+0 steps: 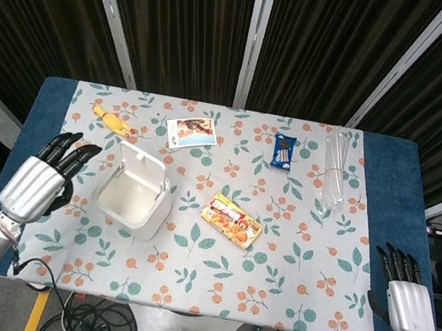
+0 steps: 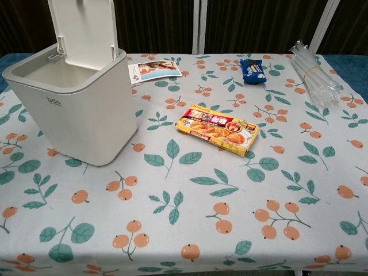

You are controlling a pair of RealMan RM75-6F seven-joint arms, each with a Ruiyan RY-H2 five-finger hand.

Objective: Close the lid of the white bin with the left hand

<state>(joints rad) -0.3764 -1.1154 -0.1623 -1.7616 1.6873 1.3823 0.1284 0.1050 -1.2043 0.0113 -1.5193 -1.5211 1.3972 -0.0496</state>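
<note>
The white bin [image 1: 133,200] [image 2: 75,112] stands on the left half of the table with its lid [image 1: 143,168] [image 2: 85,29] raised upright at the far side. The inside looks empty. My left hand [image 1: 40,181] hovers above the table's left edge, just left of the bin, fingers spread and pointing away, holding nothing. My right hand [image 1: 405,297] stays off the table's near right corner, fingers apart and empty. Neither hand shows in the chest view.
A yellow snack box [image 1: 231,220] [image 2: 218,129] lies right of the bin. Behind the bin are a card [image 1: 190,133], a yellow toy [image 1: 113,119], a blue snack packet [image 1: 283,152] and a clear plastic bundle [image 1: 334,173] at the far right.
</note>
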